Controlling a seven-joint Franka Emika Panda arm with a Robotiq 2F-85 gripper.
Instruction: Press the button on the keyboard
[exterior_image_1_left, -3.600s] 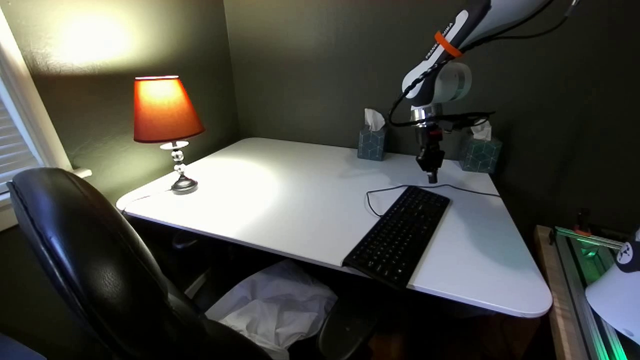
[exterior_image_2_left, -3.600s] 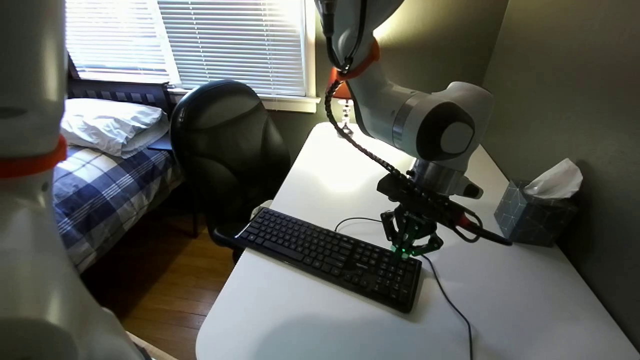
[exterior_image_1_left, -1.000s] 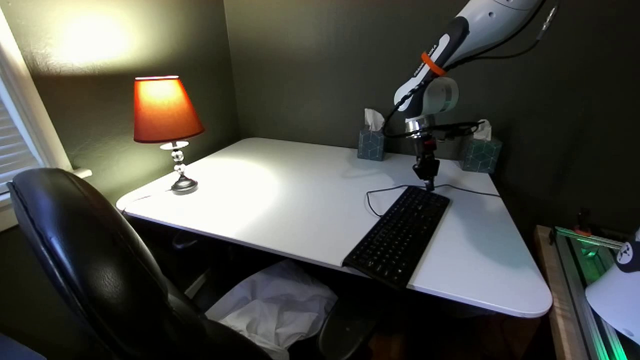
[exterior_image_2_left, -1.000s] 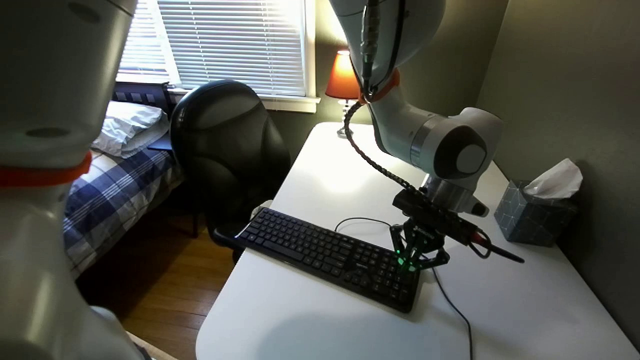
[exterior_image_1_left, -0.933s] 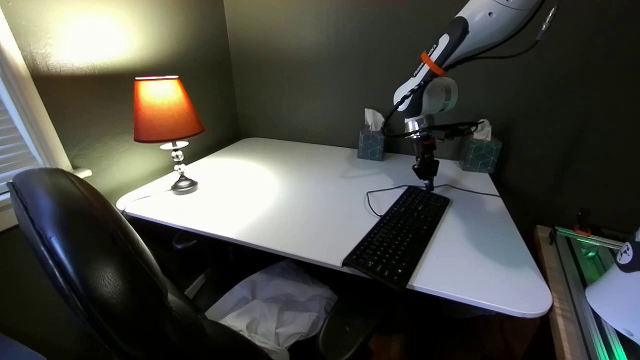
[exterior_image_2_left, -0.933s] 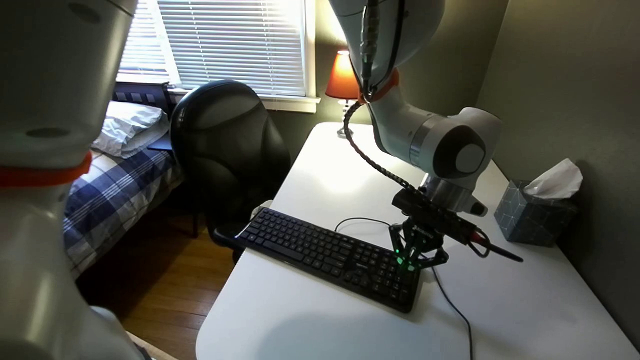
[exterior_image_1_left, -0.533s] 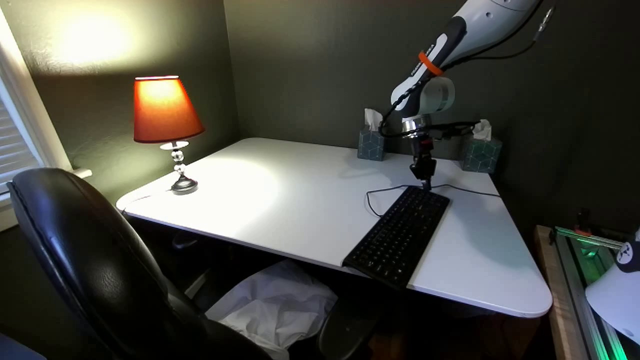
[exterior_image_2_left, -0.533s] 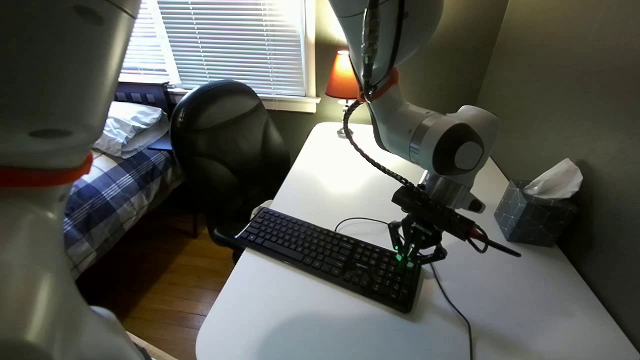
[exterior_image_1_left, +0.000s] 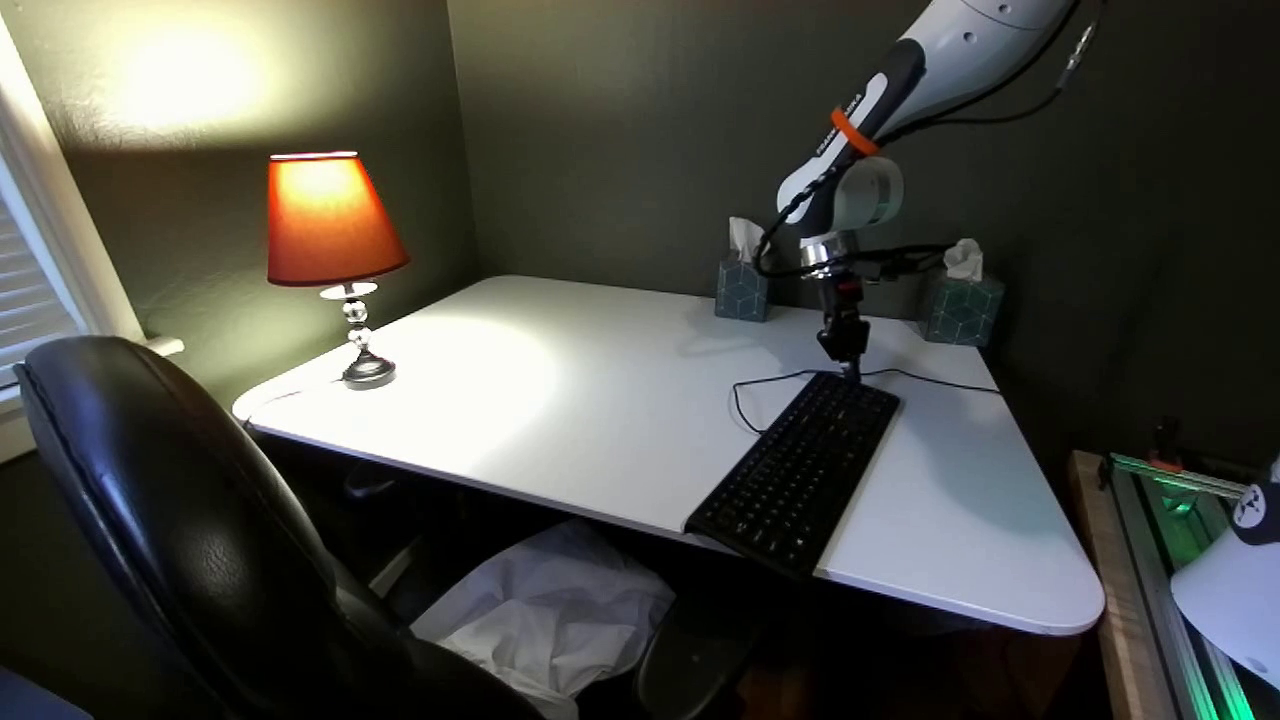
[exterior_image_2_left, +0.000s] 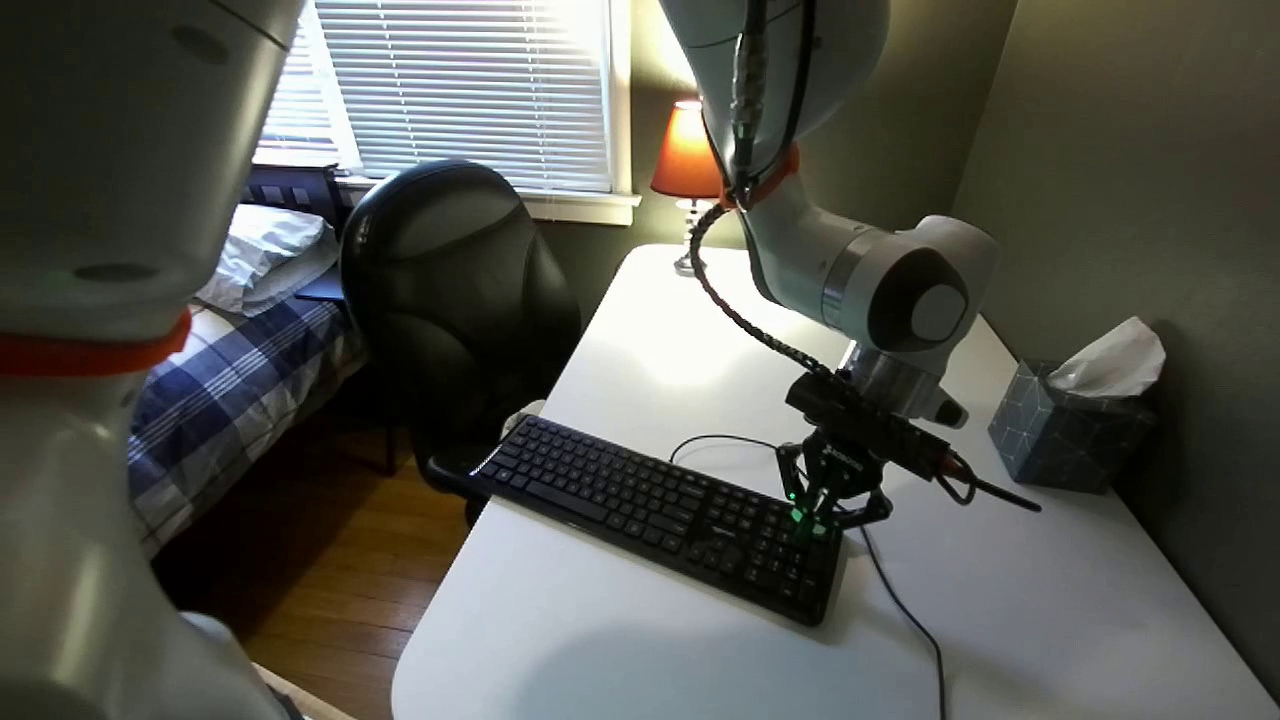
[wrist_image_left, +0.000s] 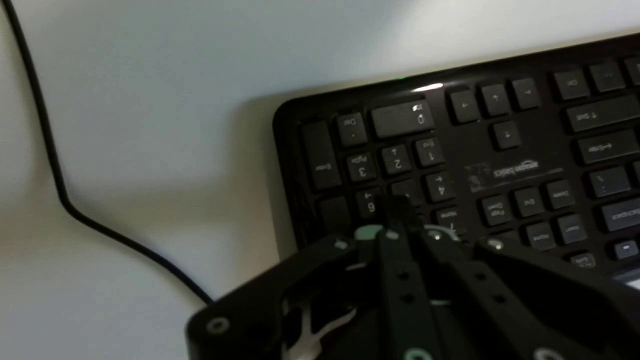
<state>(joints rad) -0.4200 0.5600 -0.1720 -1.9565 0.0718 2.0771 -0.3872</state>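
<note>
At the keyboard's (exterior_image_2_left: 657, 514) number pad (wrist_image_left: 369, 168), the jaws are pressed together, contact unclear.

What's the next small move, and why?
Probably a short, gentle push straight down. In the wrist view the shut pincer is lined up over the number pad of the keyboard, ending just right of the 6 key in that picture. Whether it makes contact yet can't be told, so easing down seems better than shifting sideways.

An orange tapered-shade lamp (exterior_image_1_left: 333, 225) glows, white slatted window blinds (exterior_image_2_left: 470, 95) glare; soft shadows lie on the white rounded-corner desk (exterior_image_2_left: 560, 590); the wrist view is dim.
</note>
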